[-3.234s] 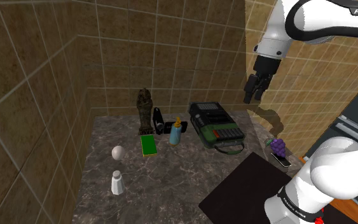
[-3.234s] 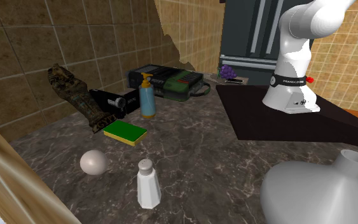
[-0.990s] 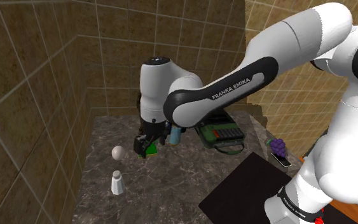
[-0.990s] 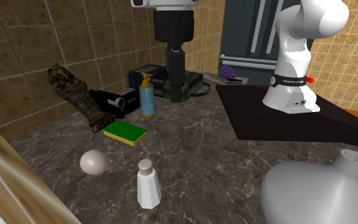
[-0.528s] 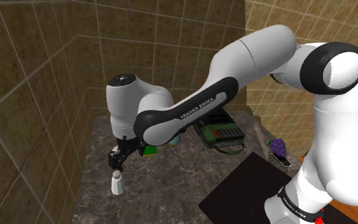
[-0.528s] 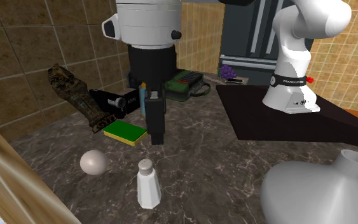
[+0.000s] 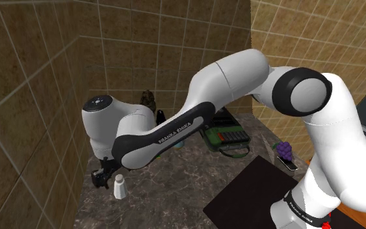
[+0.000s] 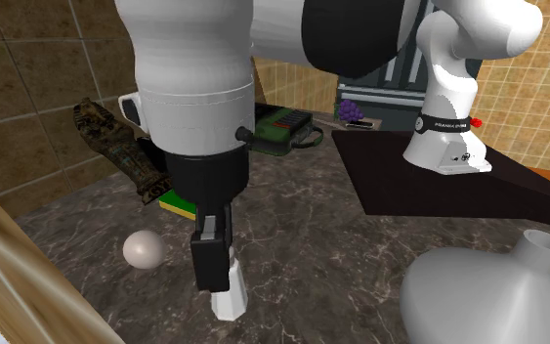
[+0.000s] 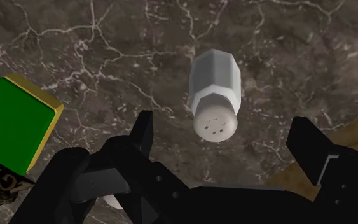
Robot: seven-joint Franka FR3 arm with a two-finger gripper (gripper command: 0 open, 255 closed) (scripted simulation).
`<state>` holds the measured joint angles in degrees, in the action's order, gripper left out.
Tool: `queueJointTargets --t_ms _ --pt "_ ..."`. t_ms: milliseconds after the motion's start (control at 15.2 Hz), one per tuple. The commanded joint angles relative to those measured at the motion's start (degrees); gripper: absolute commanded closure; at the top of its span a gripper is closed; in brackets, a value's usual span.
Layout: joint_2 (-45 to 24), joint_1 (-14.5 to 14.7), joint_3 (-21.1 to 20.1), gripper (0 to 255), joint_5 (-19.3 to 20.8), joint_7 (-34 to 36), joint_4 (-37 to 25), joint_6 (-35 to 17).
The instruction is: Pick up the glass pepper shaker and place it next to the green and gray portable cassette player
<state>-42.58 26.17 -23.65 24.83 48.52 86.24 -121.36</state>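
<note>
The pepper shaker (image 9: 215,95) is a white faceted bottle with a holed cap, standing upright on the dark marble counter (image 7: 168,188). My gripper (image 9: 225,137) hangs just above it, open. Its fingers (image 9: 142,133) stand wide apart on either side of the cap without touching it. In the second exterior view the gripper (image 8: 214,274) covers the upper part of the shaker (image 8: 230,299). The shoulder view puts the shaker (image 7: 119,187) right beside the gripper (image 7: 103,177). The green and grey cassette player (image 7: 223,133) lies far off at the back of the counter (image 8: 282,124).
A green sponge (image 8: 177,202) lies close behind the gripper, and a white ball (image 8: 144,250) rests beside the shaker. A dark statue (image 8: 106,142) leans on the tiled wall. Purple grapes (image 7: 284,149) sit near the black stand (image 8: 439,186). A white vase (image 8: 497,293) stands in the foreground.
The arm has swung from the far side of the counter, past the sponge, towards the near end. The gripper has come down over the shaker. The shaker has not moved.
</note>
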Motion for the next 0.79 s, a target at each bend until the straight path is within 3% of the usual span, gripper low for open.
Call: queueJointTargets --t_ms 0,726 --pt "-1.1 0.2 0.4 0 0.5 0.2 -0.1 -1.0" --pt "-2.6 0.3 0.9 0 1.1 0.5 0.1 -2.7"
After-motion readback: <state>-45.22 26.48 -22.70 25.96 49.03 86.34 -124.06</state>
